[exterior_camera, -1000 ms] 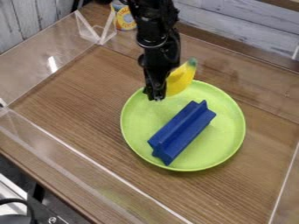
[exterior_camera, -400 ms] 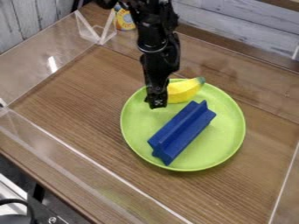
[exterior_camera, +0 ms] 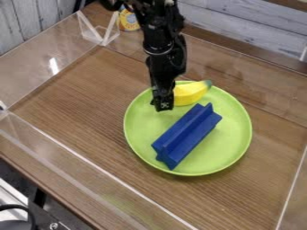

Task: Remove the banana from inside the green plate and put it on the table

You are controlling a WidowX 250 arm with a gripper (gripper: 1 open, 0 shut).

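The small yellow banana [exterior_camera: 189,91] with its greenish tip lies flat on the far part of the lime-green plate [exterior_camera: 228,148], near the rim. My black gripper [exterior_camera: 163,97] points straight down at the banana's left end, open, one finger [exterior_camera: 157,101] resting low on the plate. Nothing is held between its fingers. The brown wood-grain table [exterior_camera: 84,108] carries the plate.
A long blue block [exterior_camera: 185,135] lies diagonally across the middle of the plate, just in front of the banana. Clear acrylic walls [exterior_camera: 48,49] ring the tabletop. Bare wood spreads to the left of the plate.
A second ago the banana stood upright in the shut gripper over the plate's far rim. The gripper opened and the banana dropped flat onto the plate; the arm moved down a little.
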